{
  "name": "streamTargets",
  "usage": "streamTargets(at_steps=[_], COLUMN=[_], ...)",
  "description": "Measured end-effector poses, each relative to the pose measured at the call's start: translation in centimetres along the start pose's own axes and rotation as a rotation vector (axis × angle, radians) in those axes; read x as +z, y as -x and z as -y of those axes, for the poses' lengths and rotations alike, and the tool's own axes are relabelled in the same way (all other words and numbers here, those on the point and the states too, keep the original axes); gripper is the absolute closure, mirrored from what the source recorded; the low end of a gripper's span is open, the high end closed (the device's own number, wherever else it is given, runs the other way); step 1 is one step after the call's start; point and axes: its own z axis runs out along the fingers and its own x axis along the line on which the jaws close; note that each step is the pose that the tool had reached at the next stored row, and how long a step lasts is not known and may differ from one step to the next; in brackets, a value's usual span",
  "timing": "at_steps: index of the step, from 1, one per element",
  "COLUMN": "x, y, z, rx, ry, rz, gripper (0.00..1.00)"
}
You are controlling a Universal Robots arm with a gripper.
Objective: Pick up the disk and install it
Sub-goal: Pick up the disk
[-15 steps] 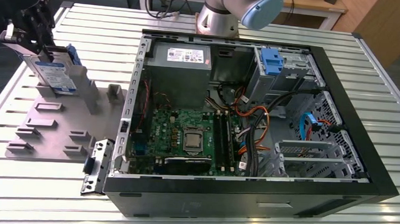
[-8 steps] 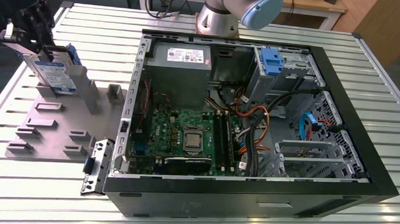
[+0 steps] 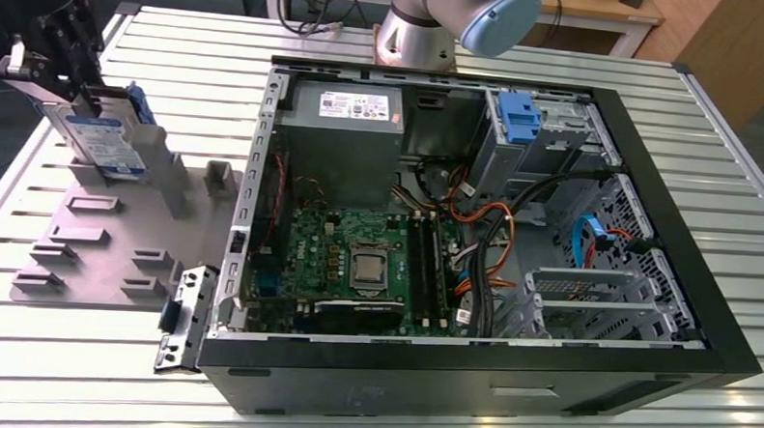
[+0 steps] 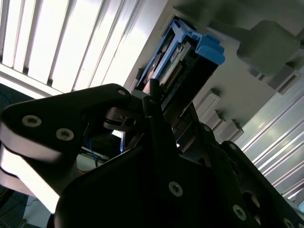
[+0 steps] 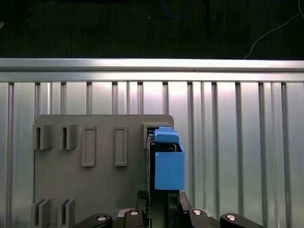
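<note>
The disk (image 3: pixel 102 139) is a silver drive with a white-and-blue label and blue rails. It stands on edge over the far corner of the grey slotted holder (image 3: pixel 110 250), at the exterior view's left. My gripper (image 3: pixel 84 102) comes down on it from above and is shut on its upper part. In the first wrist view the disk (image 5: pixel 168 166) appears edge-on with its blue rail facing the camera, running in between my fingers (image 5: pixel 175 205). The second wrist view has the disk (image 4: pixel 183 57) beyond my black fingertips (image 4: pixel 153 90). Whether its lower edge still sits in the holder's slot I cannot tell.
An open black computer case (image 3: pixel 688 285) lies on the slatted metal table (image 3: pixel 696 112). Inside are a grey drive cage with a fixed blue bracket (image 3: pixel 521 119), a power supply box (image 3: pixel 348 111), a green motherboard (image 3: pixel 354 261) and loose cables. The arm's base (image 3: pixel 423 32) stands behind the case.
</note>
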Motion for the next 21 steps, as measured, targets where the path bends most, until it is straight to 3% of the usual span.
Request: streamTargets(at_steps=[7, 21], x=[-2.16, -7.96], y=[0.14, 0.51], z=[-0.05, -0.18], rx=[0.0, 0.0], ry=[-0.0004, -0.0003], rz=[0.0003, 0.0005], gripper=[0.65, 0.65])
